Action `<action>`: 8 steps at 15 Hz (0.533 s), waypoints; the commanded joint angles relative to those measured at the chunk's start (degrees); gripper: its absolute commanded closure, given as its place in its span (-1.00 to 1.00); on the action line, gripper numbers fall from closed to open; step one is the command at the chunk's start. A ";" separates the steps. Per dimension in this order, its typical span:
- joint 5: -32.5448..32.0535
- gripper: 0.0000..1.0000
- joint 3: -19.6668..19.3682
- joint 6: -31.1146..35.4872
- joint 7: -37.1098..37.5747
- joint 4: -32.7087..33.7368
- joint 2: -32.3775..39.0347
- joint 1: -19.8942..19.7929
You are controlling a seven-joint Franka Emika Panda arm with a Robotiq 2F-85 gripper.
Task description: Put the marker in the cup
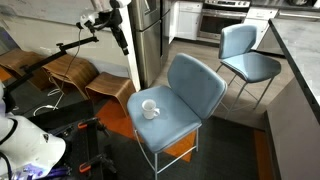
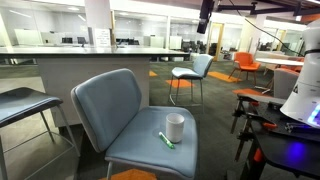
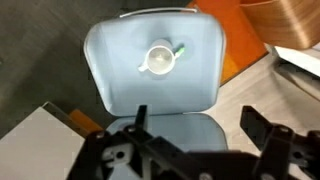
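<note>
A small white cup (image 1: 149, 108) with a side handle stands on the seat of a blue chair (image 1: 190, 85); it shows in both exterior views (image 2: 175, 126) and in the wrist view (image 3: 159, 59). A slim marker (image 2: 166, 140), which looks green here, lies flat on the seat right beside the cup. Only its tip (image 3: 181, 47) shows past the cup in the wrist view. My gripper (image 3: 200, 125) is open and empty. It hangs high above the chair, far from both things (image 1: 124, 42) (image 2: 205, 22).
A second blue chair (image 1: 245, 50) (image 2: 192, 68) stands farther back. Wooden stools (image 1: 70, 75) stand beside the near chair. A grey counter (image 1: 300, 60) runs along one side. A dark stool (image 2: 20, 100) and an orange chair (image 2: 245, 65) are also in view.
</note>
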 commanded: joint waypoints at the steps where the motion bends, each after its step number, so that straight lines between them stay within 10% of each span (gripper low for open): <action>1: -1.12 -1.00 1.52 -2.65 8.01 5.60 8.58 0.34; 8: -5.16 -1.00 2.45 -0.01 39.18 16.77 29.01 6.93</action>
